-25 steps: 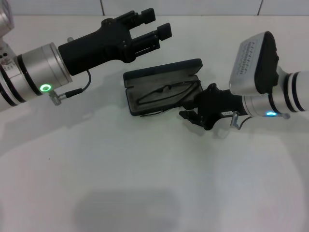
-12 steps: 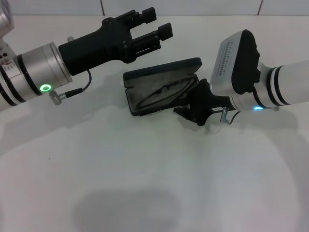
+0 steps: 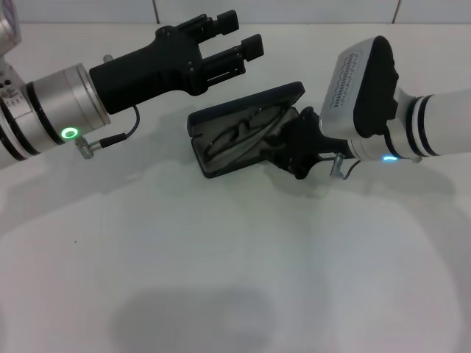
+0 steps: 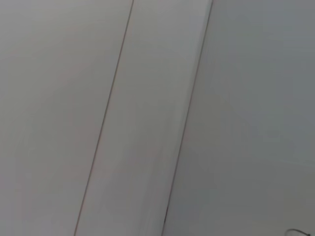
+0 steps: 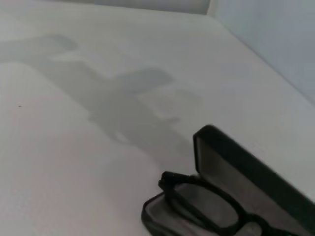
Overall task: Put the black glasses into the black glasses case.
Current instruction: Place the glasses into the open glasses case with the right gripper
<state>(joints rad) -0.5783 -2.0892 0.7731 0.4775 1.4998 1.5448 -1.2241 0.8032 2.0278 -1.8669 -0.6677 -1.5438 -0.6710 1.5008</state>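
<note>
The black glasses case (image 3: 213,158) lies open at the table's middle, with its lid (image 3: 250,103) raised behind it. The black glasses (image 3: 243,132) lie inside on the grey lining. My right gripper (image 3: 294,149) is pressed against the case's right end, which is turned toward the back. The right wrist view shows the glasses (image 5: 211,206) in the case base (image 5: 152,216) with the lid (image 5: 246,164) standing beside them. My left gripper (image 3: 237,37) is open and empty, hovering behind and left of the case, apart from it.
The white table (image 3: 221,265) spreads in front of the case. A tiled wall edge (image 3: 294,11) runs along the back. The left wrist view shows only pale wall panels (image 4: 147,118).
My right gripper has moved left against the case's right end. That end has swung toward the back and the lid is still open. The glasses shifted inside. The left arm has not moved.
</note>
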